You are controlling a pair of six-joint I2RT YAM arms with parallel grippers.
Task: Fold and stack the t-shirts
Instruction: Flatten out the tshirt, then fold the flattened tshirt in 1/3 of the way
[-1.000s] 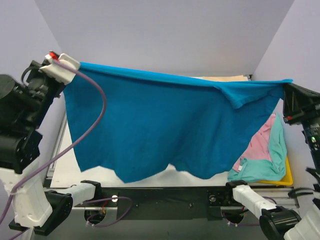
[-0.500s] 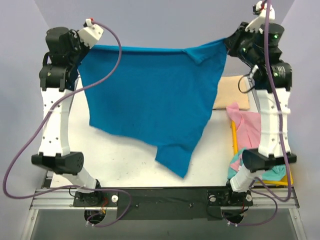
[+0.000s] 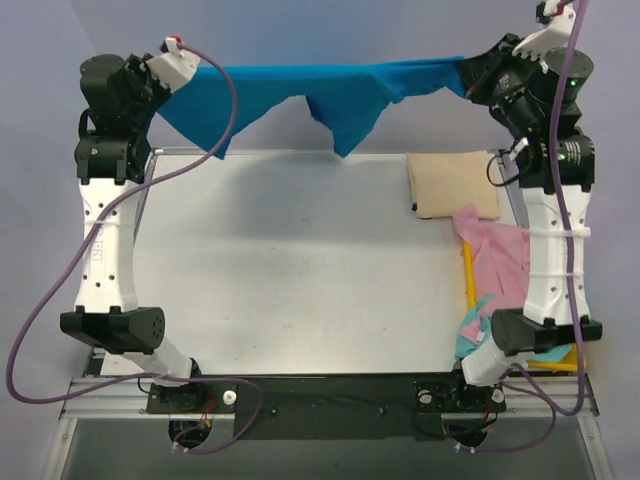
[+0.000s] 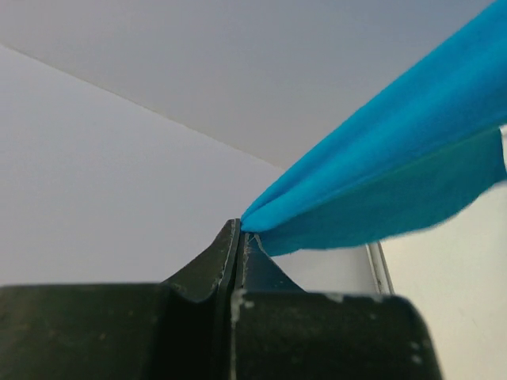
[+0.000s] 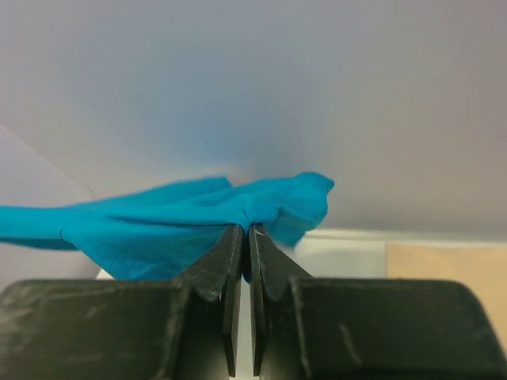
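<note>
Aloft, blue t-shirt [image 3: 345, 100]; below, white table [image 3: 290, 260], beige t-shirt [image 3: 453, 185]; lavender walls [image 3: 320, 30].

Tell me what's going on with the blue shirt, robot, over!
Left fingers, right fingers: both shut on blue t-shirt. Shirt hangs stretched between them, in the air. Folded beige t-shirt lies below, far right.
</note>
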